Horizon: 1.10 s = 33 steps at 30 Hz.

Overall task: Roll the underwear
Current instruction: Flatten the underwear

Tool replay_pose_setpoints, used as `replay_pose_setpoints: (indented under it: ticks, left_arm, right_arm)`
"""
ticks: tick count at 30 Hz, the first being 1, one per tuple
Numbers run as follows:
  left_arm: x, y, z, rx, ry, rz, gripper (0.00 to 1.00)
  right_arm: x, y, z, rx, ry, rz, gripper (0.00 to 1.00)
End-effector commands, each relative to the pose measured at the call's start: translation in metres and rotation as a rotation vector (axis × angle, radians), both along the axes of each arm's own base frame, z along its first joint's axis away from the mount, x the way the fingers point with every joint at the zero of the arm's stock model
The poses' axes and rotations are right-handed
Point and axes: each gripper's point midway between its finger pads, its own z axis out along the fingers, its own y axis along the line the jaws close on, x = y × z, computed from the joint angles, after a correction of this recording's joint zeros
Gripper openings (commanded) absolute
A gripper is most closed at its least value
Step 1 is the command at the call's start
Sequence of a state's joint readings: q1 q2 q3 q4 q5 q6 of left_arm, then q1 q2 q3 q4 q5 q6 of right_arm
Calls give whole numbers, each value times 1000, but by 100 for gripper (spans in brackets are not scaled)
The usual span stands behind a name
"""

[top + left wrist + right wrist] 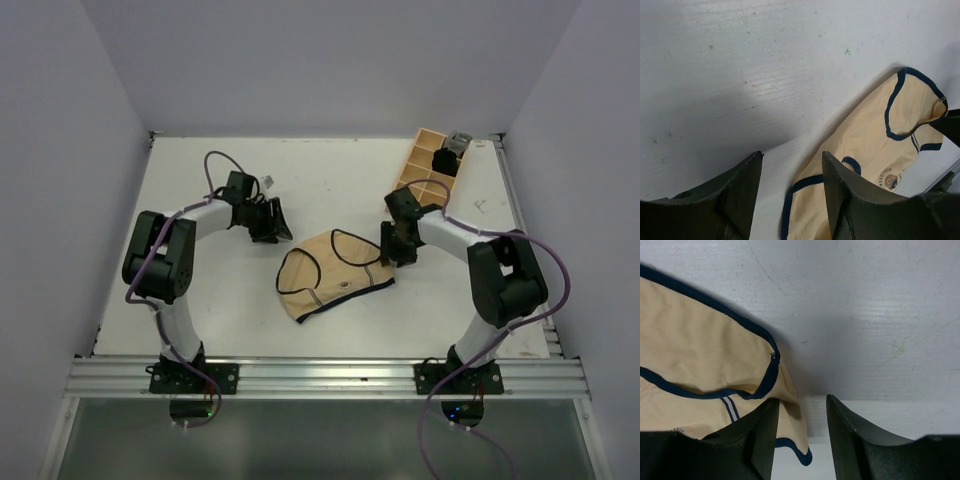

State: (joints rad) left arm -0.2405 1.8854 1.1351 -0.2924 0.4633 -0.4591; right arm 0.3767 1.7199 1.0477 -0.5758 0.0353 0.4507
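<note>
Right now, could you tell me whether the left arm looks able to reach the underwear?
Probably yes. The left hand is open beside the underwear, and only bare table lies between them; the right hand sits at its other side.

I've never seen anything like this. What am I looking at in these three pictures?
Two robot arms are bolted to a white table. The wide picture looks down from above; the other two come from a camera on each wrist, so the dark prongs are that arm's own fingers. Tan underwear with dark trim lies flat in the middle; a wooden compartment tray sits far right. The left gripper and right gripper are both open, holding nothing.
</note>
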Motion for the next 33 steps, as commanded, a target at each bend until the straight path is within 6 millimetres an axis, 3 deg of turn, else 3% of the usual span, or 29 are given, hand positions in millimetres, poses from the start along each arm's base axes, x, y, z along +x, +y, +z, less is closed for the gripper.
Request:
replay_pose_setpoints:
  ticks: [1,4,5,8,13,14,16,17,19,22,23,26,29,33]
  left_arm:
    - [14,-10,3,-15,-57,-45,55]
    - [12,-12,-1,-22,-44,-56,50]
    - [10,-13,-2,-27,-39,-58,48]
    - [5,-14,-4,-44,-32,-61,47]
    - [-4,-26,6,-104,-51,-90,50]
    - [-6,-29,7,-109,-51,-99,50]
    - [-12,-37,4,-103,-44,-129,51]
    - [-15,-40,2,-98,-35,-138,51]
    - [-25,-43,-5,-78,-15,-148,50]
    - [-34,-42,-11,-62,-1,-139,41]
    - [-36,-40,-14,-52,8,-134,29]
    - [-38,-34,-18,-14,15,-114,12]
    - [-42,-23,-20,41,27,-89,1]
    - [-44,-12,-14,86,17,-41,0]
  right_arm:
    - [23,5,9,13,-82,77,47]
    - [36,11,22,14,-110,123,49]
    - [48,15,33,24,-133,125,49]
    - [58,18,55,25,-144,97,50]
    - [33,22,72,98,-107,32,49]
    - [23,24,65,120,-89,13,48]
    - [13,34,72,198,-107,11,46]
    - [-1,33,59,210,-69,-9,45]
    - [-11,37,55,248,-57,-19,43]
    - [-23,31,39,232,-28,-36,41]
    - [-22,28,33,210,-32,-30,40]
    - [-12,18,23,138,-46,-18,40]
    - [6,19,20,109,-60,16,40]
    - [32,20,25,68,-89,53,41]
